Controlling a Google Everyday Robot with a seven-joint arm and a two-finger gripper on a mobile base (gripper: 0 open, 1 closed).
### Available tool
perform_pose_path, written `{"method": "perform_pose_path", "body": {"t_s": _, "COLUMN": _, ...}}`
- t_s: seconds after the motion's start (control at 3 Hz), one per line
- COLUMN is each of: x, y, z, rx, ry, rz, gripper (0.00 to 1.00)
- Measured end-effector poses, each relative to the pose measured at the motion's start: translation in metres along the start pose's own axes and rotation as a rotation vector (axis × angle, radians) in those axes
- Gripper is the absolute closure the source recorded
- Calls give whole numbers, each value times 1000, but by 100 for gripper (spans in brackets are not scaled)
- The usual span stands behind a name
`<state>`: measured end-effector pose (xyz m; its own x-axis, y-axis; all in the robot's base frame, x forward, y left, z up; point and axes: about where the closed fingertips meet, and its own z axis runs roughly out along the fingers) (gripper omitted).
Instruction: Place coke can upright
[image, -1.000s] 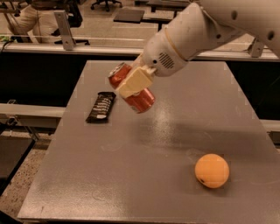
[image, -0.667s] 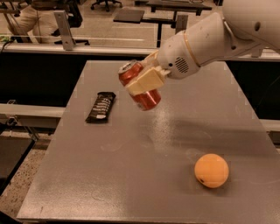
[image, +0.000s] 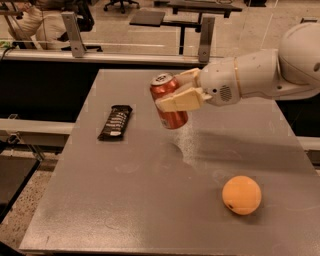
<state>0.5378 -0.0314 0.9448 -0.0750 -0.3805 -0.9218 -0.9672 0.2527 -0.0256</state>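
Note:
The coke can (image: 167, 95) is a red can with a silver top. It hangs nearly upright, leaning slightly left, above the middle of the grey table (image: 150, 210). My gripper (image: 175, 92) comes in from the right on a white arm and is shut on the can, its cream fingers (image: 181, 101) wrapping the can's side. The can's bottom is a short way above the tabletop.
A black snack bar (image: 115, 122) lies on the table left of the can. An orange (image: 241, 194) sits near the front right. A rail and glass partition with metal posts (image: 206, 33) run behind the table's far edge.
The arm has swung right and the can has turned from strongly tilted to nearly upright, top now facing up.

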Motion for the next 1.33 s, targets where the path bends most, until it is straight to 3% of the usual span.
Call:
{"method": "perform_pose_path", "body": {"t_s": 0.67, "x": 22, "y": -4, "z": 0, "rx": -8, "ry": -176, "rz": 10, "gripper": 100}}
{"method": "perform_pose_path", "body": {"t_s": 1.0, "x": 30, "y": -4, "z": 1, "rx": -9, "ry": -202, "rz": -5, "gripper": 100}}
{"method": "perform_pose_path", "body": {"t_s": 1.33, "x": 39, "y": -5, "z": 0, "rx": -9, "ry": -223, "rz": -12, "gripper": 83}}
